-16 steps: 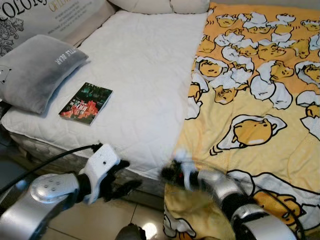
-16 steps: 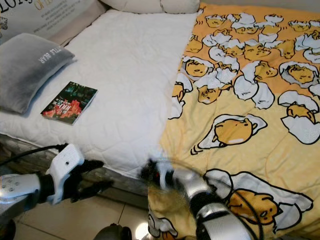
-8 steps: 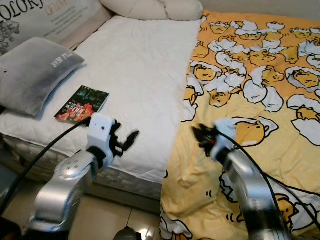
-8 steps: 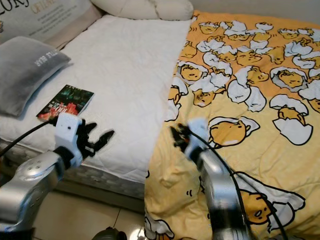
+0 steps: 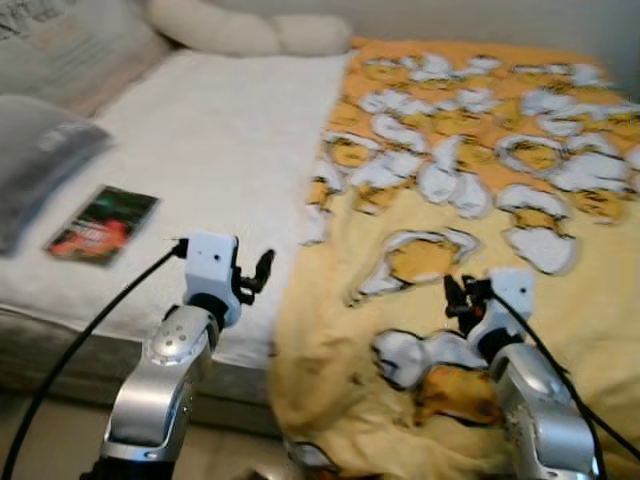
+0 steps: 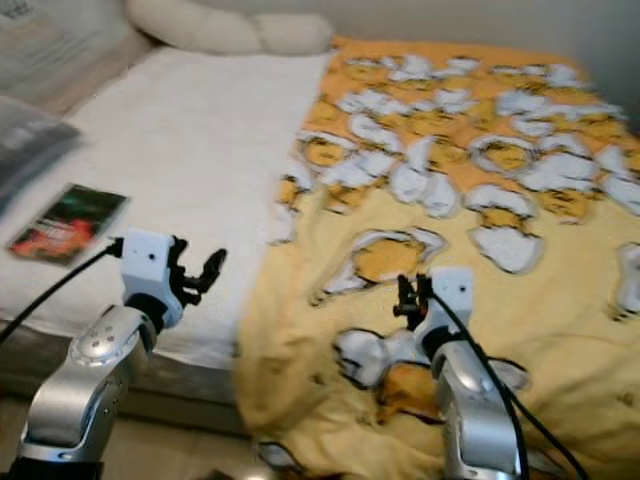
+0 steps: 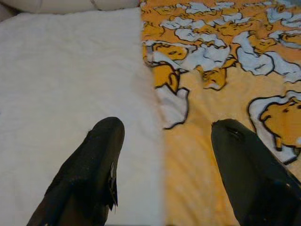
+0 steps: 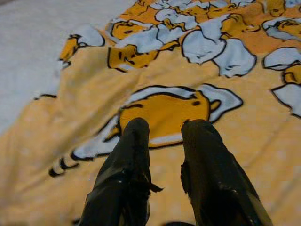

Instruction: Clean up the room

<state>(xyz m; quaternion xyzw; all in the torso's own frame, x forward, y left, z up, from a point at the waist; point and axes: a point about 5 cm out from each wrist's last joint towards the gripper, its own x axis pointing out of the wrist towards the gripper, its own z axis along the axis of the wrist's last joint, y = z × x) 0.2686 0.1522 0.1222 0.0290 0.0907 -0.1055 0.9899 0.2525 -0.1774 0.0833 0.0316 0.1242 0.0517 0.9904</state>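
Blanket [image 5: 470,180] edge between spread hands.

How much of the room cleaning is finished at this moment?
Little looks done: the yellow blanket covers only one side of the bed. Both the left gripper and right gripper hover open above it, holding nothing. The book remains on the bed.
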